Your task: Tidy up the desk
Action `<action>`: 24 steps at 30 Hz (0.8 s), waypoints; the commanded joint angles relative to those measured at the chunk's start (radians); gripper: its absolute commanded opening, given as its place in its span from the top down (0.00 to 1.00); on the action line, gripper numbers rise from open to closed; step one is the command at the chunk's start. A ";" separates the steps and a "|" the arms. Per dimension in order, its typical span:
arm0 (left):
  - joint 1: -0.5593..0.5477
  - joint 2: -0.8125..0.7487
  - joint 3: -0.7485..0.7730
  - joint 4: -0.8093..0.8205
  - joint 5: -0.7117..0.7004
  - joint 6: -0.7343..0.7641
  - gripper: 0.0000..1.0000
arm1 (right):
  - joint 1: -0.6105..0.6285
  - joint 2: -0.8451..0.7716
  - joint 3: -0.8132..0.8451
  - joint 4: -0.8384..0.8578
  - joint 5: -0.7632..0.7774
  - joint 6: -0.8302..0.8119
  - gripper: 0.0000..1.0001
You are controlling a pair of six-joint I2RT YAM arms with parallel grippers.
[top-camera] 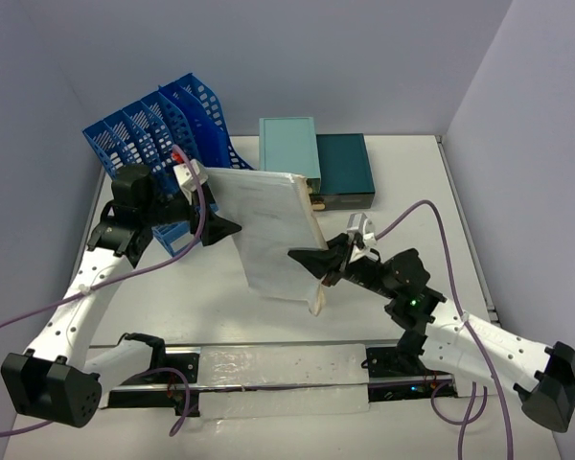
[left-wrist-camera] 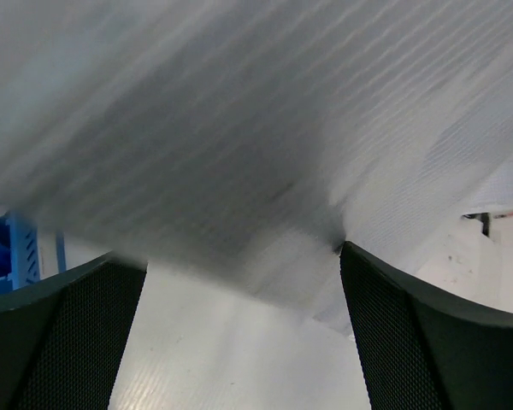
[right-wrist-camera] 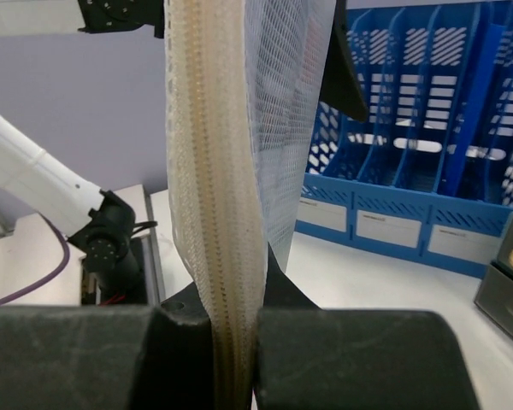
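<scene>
The desk (top-camera: 220,297) is seen as the wide white tabletop under both arms, from the arm bases at the near edge to the far wall. A white mesh pouch (top-camera: 268,230) is held above its middle, tilted, its cream zipped edge turned to the right. That edge is pinched near its lower end between the closed fingers of the right gripper (right-wrist-camera: 235,342), and the pouch is borne by it alone. The left gripper (top-camera: 220,228) is set at the pouch's left edge with its jaws spread wide (nothing is clamped by them; whether a fingertip touches the mesh cannot be told). A blue slotted file rack (top-camera: 144,129) is stood at the far left of the desk. A light teal drawer box (top-camera: 289,144) and a dark teal drawer box (top-camera: 343,163) are placed side by side at the far middle.
</scene>
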State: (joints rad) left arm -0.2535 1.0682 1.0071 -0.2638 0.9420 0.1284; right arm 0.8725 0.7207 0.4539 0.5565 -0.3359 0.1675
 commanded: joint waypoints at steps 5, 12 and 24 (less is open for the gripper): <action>0.003 -0.086 0.071 0.113 0.175 -0.085 0.27 | -0.015 0.130 0.089 0.199 -0.165 0.061 1.00; 0.003 -0.099 0.118 -0.055 0.072 0.014 1.00 | -0.026 0.171 0.124 0.080 -0.110 -0.001 0.59; 0.003 -0.104 0.174 -0.295 0.145 0.282 1.00 | -0.027 0.303 0.305 -0.144 0.033 -0.089 0.15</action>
State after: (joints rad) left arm -0.2478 0.9817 1.1152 -0.5212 0.9953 0.3337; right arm 0.8478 0.9761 0.6805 0.4385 -0.3597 0.1069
